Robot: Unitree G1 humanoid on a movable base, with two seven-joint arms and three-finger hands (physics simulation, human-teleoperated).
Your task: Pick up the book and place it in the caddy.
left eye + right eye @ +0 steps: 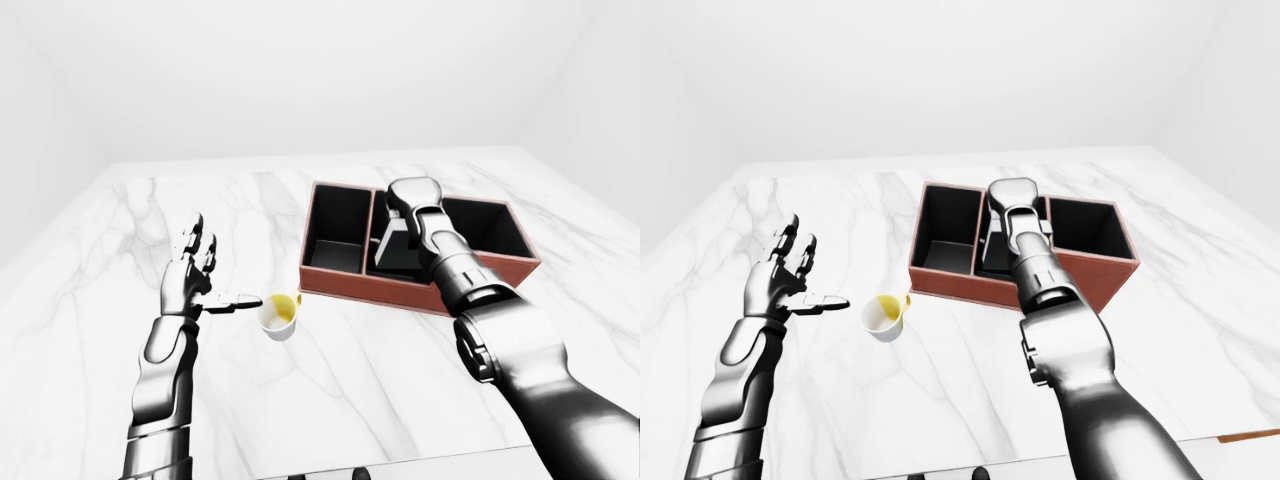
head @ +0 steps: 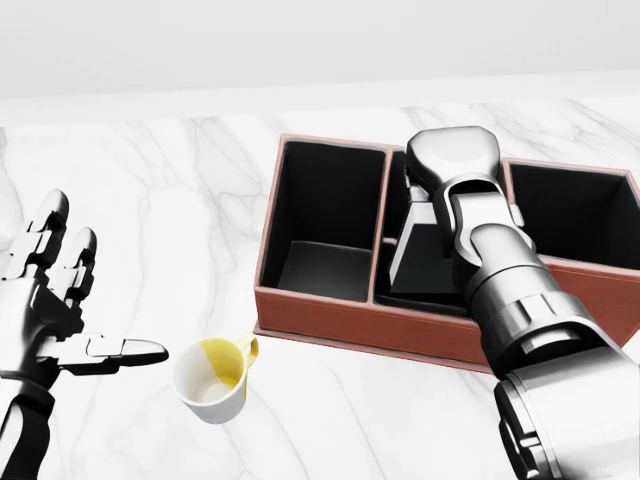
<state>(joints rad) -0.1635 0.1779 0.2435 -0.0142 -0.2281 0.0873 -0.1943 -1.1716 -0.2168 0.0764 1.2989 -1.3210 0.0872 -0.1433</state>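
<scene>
White mug (image 2: 213, 380) with yellow inside lay tipped on white marble desk (image 2: 150, 200), lower left of head view.

By your right hand (image 2: 455, 165), a red-brown caddy (image 2: 330, 325), black inside; by your left hand (image 2: 55, 300), a white, yellow-lined cup (image 2: 212, 382) on white grey-veined marble (image 2: 150, 190).

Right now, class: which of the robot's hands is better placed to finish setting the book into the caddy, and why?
Right. The right hand is over the caddy's middle compartment with the book beneath it; the left hand is open beside the cup.
</scene>
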